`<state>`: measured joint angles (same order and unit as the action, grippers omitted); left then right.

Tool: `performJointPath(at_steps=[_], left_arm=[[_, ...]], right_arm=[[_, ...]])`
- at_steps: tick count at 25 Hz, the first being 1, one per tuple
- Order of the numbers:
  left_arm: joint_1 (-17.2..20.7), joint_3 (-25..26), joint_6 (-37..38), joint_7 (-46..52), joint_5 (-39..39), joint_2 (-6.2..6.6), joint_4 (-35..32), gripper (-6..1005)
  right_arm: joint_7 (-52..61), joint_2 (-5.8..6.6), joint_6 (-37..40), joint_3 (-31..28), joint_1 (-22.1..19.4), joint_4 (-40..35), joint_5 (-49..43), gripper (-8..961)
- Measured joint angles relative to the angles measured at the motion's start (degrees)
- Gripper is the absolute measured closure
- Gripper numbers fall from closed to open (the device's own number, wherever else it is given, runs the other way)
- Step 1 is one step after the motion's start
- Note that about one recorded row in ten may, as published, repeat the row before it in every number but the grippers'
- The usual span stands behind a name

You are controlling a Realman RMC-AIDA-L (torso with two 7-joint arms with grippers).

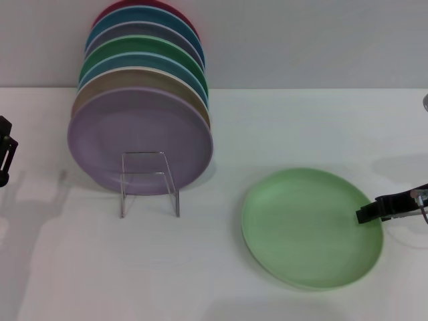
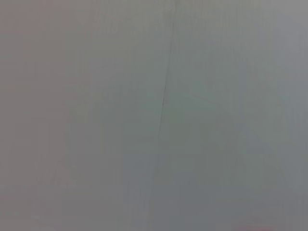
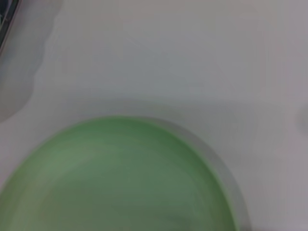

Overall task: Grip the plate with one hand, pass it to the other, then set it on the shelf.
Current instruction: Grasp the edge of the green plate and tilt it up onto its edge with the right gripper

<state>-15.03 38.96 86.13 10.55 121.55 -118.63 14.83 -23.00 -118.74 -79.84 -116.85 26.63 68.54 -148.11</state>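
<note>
The pale mint-green plate point(image 1: 311, 227) lies flat on the white table at the right. It also fills the lower part of the right wrist view point(image 3: 120, 183). My right gripper point(image 1: 368, 214) reaches in from the right edge, and its dark tip is at the plate's right rim. The metal wire shelf point(image 1: 150, 182) stands left of centre, apart from the plate. My left gripper point(image 1: 5, 155) is only partly in view at the far left edge, away from everything.
A row of several coloured plates leans upright behind the shelf, with a lilac plate point(image 1: 137, 137) in front and a darker green plate point(image 1: 144, 47) further back. A grey wall stands behind the table. The left wrist view shows only a plain grey surface.
</note>
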Motion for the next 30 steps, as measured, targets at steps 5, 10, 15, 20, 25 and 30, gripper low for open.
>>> performJointPath(at_steps=[5, 10, 15, 20, 25, 30], left_arm=[[0.0, 0.5, -0.1, 0.0, 0.0, -0.01, -0.1, 230], [0.0, 0.7, 0.0, 0.0, 0.0, -0.05, -0.1, 230], [0.0, 0.7, 0.0, 0.0, 0.0, -0.03, -0.1, 230], [0.1, 0.7, 0.0, 0.1, 0.0, -0.01, 0.0, 230], [0.2, 0.7, 0.0, 0.1, 0.0, -0.01, 0.0, 231], [0.2, 0.7, -0.2, 0.1, 0.0, -0.01, -0.1, 231]], right_arm=[[0.1, 0.00, 0.0, 0.0, 0.0, -0.3, 0.0, 565], [0.1, 0.00, -0.1, -0.1, 0.1, -0.7, -0.1, 654], [0.1, 0.00, -0.2, -0.1, 0.0, -0.7, -0.1, 671], [0.0, 0.00, 0.0, 0.0, -0.1, -0.7, -0.1, 753], [0.0, 0.00, -0.1, 0.0, -0.1, -0.7, -0.1, 809], [0.0, 0.00, -0.1, 0.0, 0.0, -0.7, -0.1, 827]])
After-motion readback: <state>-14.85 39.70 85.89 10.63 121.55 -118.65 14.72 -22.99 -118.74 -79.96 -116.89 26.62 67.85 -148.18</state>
